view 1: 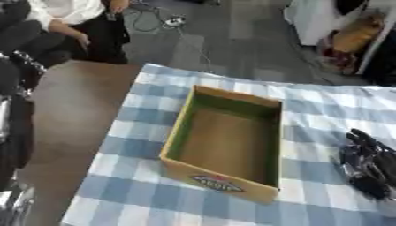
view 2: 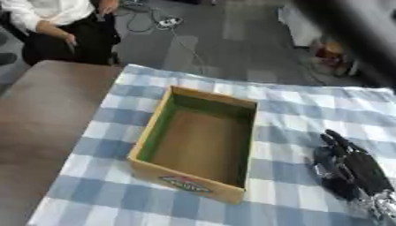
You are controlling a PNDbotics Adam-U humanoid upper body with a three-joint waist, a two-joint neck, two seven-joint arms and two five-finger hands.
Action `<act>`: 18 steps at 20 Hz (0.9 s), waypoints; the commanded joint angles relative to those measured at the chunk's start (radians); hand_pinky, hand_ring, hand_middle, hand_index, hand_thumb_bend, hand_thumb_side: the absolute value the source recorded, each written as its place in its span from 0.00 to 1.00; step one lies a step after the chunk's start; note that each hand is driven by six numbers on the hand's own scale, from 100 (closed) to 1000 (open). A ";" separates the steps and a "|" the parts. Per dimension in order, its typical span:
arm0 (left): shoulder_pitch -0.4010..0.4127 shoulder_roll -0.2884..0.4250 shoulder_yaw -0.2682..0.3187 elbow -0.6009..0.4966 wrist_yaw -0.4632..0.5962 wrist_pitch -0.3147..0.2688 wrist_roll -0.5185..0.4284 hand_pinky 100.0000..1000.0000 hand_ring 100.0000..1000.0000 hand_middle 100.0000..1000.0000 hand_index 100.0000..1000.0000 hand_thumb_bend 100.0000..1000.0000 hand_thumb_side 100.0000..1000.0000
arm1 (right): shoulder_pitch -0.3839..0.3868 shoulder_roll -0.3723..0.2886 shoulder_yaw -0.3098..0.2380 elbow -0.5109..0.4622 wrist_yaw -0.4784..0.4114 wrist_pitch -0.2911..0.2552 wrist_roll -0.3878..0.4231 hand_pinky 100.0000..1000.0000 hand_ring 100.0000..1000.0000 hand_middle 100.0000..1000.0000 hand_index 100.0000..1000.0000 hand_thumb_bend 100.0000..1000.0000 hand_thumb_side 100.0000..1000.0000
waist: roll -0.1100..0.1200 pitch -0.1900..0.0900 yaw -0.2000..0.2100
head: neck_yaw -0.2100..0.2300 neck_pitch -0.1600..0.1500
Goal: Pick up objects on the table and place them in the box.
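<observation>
A blue-and-white checked tablecloth [view 2: 309, 114] covers the right and lower part of the frame, laid over a brown wooden table [view 2: 46, 114] whose bare top shows along the left side. Beyond it, at the top of the frame, lies a grey floor [view 2: 224, 39] with dark cables trailing across it.

The open yellow cardboard box [view 2: 196, 143] sits at the centre of the frame on the cloth, its inside brown and green-shaded, nothing visible within. Its long axis runs from the lower centre up toward the upper centre, leaning slightly to the right, with a red-and-white printed label [view 2: 185, 184] on the near short wall.

The robot's black right hand [view 2: 352, 170] lies at the right edge on the cloth, just beside the box but apart from it, fingers straight and slightly spread, pointing toward the upper left, holding nothing. Its wrist is cut off at the lower right corner. At the left edge of the left eye view, a dark blurred arm part [view 1: 12, 128] shows; no left hand can be made out.
</observation>
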 commanded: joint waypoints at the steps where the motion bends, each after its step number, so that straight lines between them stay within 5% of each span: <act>1: -0.016 0.006 0.002 -0.014 -0.005 -0.002 -0.003 0.77 0.82 1.00 0.88 0.14 0.94 | -0.010 -0.038 0.011 0.005 0.029 -0.010 0.044 0.55 0.86 0.99 1.00 0.00 1.00 | 0.003 -0.011 0.003 | 0.007 -0.005; 6: -0.016 0.006 0.002 -0.014 -0.006 -0.002 -0.003 0.77 0.82 1.00 0.88 0.14 0.94 | -0.026 -0.071 0.011 0.005 0.077 -0.020 0.128 0.28 0.74 0.95 0.97 0.00 1.00 | 0.002 -0.012 0.004 | 0.008 -0.003; 8: -0.016 0.007 0.002 -0.014 -0.006 -0.002 -0.003 0.77 0.82 1.00 0.88 0.14 0.94 | -0.029 -0.082 0.008 -0.001 0.092 -0.019 0.145 0.00 0.59 0.86 0.89 0.00 1.00 | 0.001 -0.014 0.003 | 0.008 -0.001; 11: -0.014 0.008 0.002 -0.014 -0.007 -0.001 -0.004 0.77 0.82 1.00 0.88 0.14 0.94 | -0.027 -0.089 -0.003 -0.014 0.093 -0.015 0.135 0.00 0.38 0.67 0.72 0.00 1.00 | 0.001 -0.015 0.001 | 0.008 0.001; 15: -0.014 0.008 0.003 -0.014 -0.007 -0.001 -0.003 0.77 0.82 1.00 0.88 0.14 0.94 | -0.006 -0.074 -0.016 -0.026 0.062 -0.011 0.067 0.00 0.28 0.56 0.64 0.00 0.96 | 0.002 -0.015 -0.001 | 0.008 0.002; 18: -0.015 0.007 0.004 -0.014 -0.008 -0.001 -0.002 0.77 0.82 1.00 0.88 0.14 0.94 | 0.017 -0.053 -0.024 -0.039 0.039 -0.008 -0.019 0.00 0.10 0.37 0.49 0.00 0.89 | 0.004 -0.013 -0.002 | 0.009 0.000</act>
